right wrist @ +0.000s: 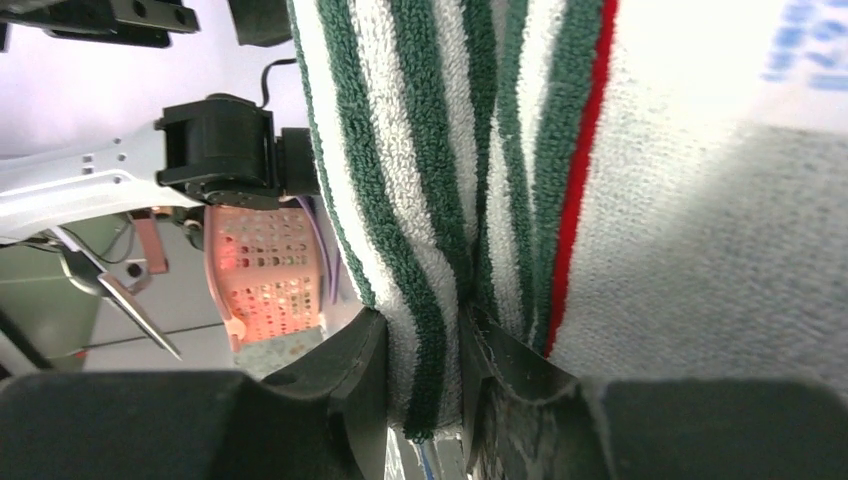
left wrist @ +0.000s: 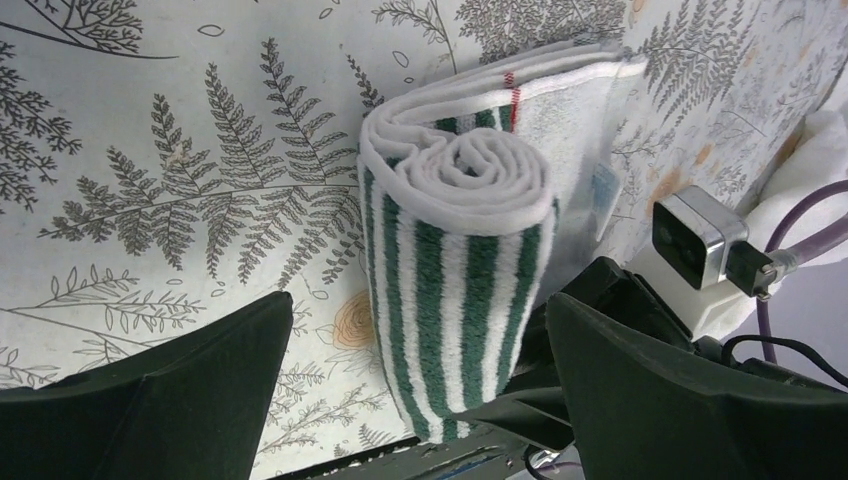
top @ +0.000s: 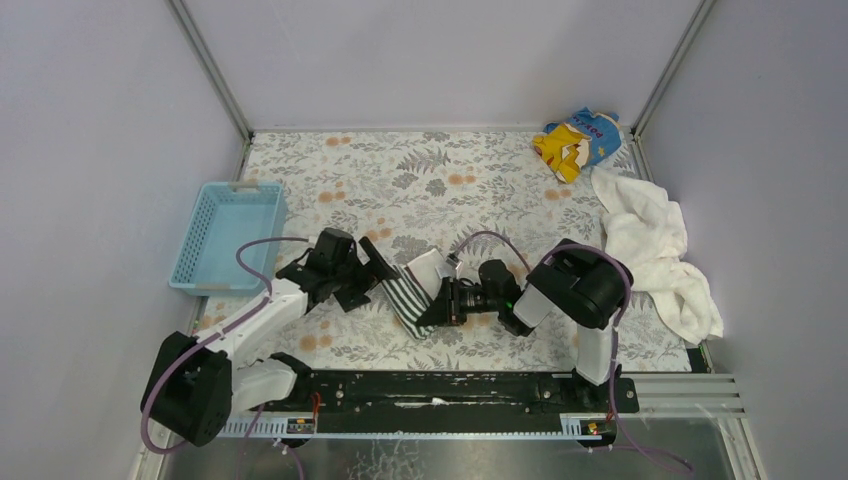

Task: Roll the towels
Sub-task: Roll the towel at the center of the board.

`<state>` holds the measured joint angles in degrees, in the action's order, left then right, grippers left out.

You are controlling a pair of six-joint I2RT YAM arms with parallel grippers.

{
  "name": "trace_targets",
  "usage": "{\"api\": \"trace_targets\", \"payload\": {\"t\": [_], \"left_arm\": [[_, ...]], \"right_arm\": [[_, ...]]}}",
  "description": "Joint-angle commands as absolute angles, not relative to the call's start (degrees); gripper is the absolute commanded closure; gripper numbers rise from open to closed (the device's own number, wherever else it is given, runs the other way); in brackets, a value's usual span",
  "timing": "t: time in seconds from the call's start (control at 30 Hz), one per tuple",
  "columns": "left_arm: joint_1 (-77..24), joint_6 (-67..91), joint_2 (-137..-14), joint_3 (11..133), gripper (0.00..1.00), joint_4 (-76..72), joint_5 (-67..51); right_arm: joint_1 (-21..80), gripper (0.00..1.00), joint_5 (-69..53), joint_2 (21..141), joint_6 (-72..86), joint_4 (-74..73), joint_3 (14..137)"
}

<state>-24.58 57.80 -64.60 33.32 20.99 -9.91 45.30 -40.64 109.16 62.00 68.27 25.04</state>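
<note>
Your left gripper (left wrist: 415, 330) holds its jaws apart at the rolled striped towel's (left wrist: 455, 200) end, while your right gripper (right wrist: 420, 340) clamps a fold of it. Only the wrist views show its blue label (left wrist: 602, 187), which is unreadable.

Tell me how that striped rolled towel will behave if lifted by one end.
The green-and-white striped terry towel looks soft, so it would probably sag and bend. Its spiral looks loose with an unrolled tail, so it may unwind. Its fuzzy pile probably resists slipping.
</note>
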Motion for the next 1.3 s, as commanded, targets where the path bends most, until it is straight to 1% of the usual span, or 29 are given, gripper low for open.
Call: {"api": "trace_targets", "payload": {"t": [0.0,0.1,0.3,0.5,0.57,0.7,0.83,0.93,1.07,1.13,1.27], "left_arm": [[-24.26,57.49,-66.99,32.35,0.03,14.82,-11.75],[-24.3,56.99,-69.75,32.77,0.06,13.58,-11.92],[-25.07,56.87,-75.18,33.68,0.12,11.09,-11.44],[-25.39,57.57,-78.68,33.21,0.22,13.24,-8.22],[-25.47,57.94,-79.67,32.82,0.24,14.45,-6.78],[-25.63,58.68,-81.35,31.33,0.27,15.16,-5.39],[-25.73,59.06,-81.96,30.04,0.28,15.12,-4.31],[-25.88,59.18,-82.12,29.6,0.3,15.29,-3.78],[-26.68,59.22,-82.57,30.27,0.3,16.7,-2.57],[-26.99,59.31,-82.74,30.61,0.3,17.38,-2.0],[-27.33,59.46,-83.08,31.11,0.3,18.19,-1.5]], "right_arm": [[44.31,0.76,-43.91,114.28,70.05,75.17,22.6],[44.16,0.76,-43.95,115.1,70.25,74.57,22.83],[44.13,0.75,-43.81,114.55,67.88,67.86,24.49],[44.18,0.72,-42.43,111.43,64.83,60.01,24.78],[44.2,0.68,-41.51,108.61,61.69,54.5,25.49],[44.35,0.55,-37.19,101.08,53.41,38.78,28.29],[45.69,0.42,-30.76,93.19,45.33,22.01,32.08],[47.99,0.35,-24.51,89.17,40.48,10.8,35.76],[53.12,0.28,-12.14,85.45,35.96,-3.15,42.25],[55.99,0.25,-5.32,83.82,34.46,-8.35,45.34],[62.07,0.21,8.25,82.7,30.74,-16.88,52.78]]}}
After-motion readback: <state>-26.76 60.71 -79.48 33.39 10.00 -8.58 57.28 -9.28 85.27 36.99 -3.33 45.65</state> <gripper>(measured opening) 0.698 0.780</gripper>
